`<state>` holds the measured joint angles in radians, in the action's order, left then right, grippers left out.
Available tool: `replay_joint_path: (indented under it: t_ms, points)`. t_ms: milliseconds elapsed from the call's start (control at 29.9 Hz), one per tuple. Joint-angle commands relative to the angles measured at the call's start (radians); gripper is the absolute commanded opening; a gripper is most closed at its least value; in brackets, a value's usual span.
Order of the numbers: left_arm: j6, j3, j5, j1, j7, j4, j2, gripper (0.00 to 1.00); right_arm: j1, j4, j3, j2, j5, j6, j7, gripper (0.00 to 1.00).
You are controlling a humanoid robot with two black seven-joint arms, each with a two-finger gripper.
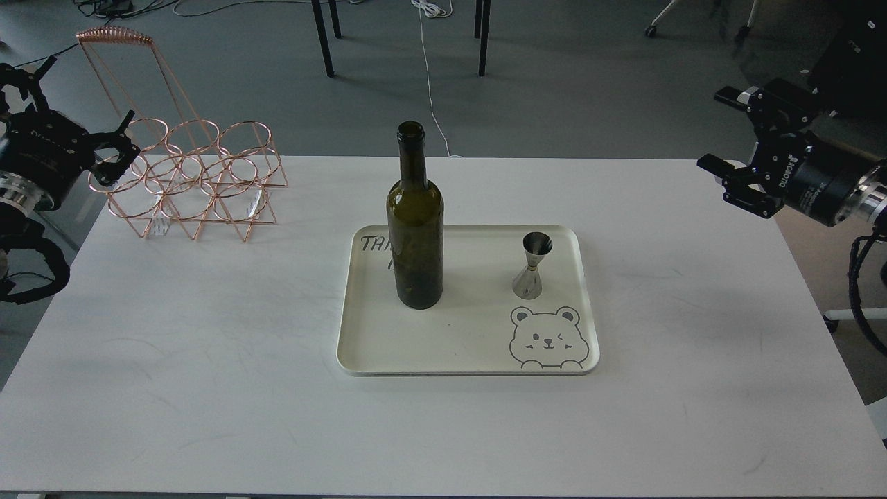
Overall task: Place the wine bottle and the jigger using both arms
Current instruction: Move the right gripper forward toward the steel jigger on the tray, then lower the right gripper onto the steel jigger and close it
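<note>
The dark olive-green wine bottle [415, 229] stands upright on the left half of a cream tray [468, 350]. The small steel jigger [532, 266] stands upright on the tray's right side, above a bear drawing. My left gripper [76, 104] is open and empty at the far left edge, beside the copper rack. My right gripper [721, 132] is open and empty at the far right, raised above the table's right edge, well away from the jigger.
A copper wire bottle rack [190, 173] stands at the table's back left. The white table [208, 360] ends close behind the rack. Chair legs and cables lie on the floor beyond. My right arm's cables hang off the right edge.
</note>
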<state>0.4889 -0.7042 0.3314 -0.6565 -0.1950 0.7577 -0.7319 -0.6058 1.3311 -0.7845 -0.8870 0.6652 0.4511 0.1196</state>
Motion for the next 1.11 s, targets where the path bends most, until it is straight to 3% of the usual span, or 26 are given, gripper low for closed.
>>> replay_joint_path:
  t_ms: [0,201,536,737,1072]
  points:
    - [0.0,0.0,0.0,0.0,0.0,0.0,-0.003,0.99,0.017,0.097,0.017,0.019,0.27,-0.095,0.0,0.99]
    - [0.0,0.0,-0.002,0.0,0.0,0.0,-0.009,0.99,0.011,0.164,0.111,0.088,0.672,-0.247,0.009,0.99]
    - [0.0,0.0,0.0,0.0,-0.001,0.0,-0.003,0.99,0.017,0.154,0.215,0.217,1.313,-0.327,0.014,0.97]
    - [0.0,0.0,-0.002,0.003,-0.014,-0.003,-0.004,0.99,0.024,0.068,0.266,0.272,1.468,-0.361,0.015,0.92]
    - [0.0,0.0,0.0,0.006,-0.014,-0.02,-0.001,0.99,0.029,-0.105,0.266,0.416,1.482,-0.361,0.018,0.7]
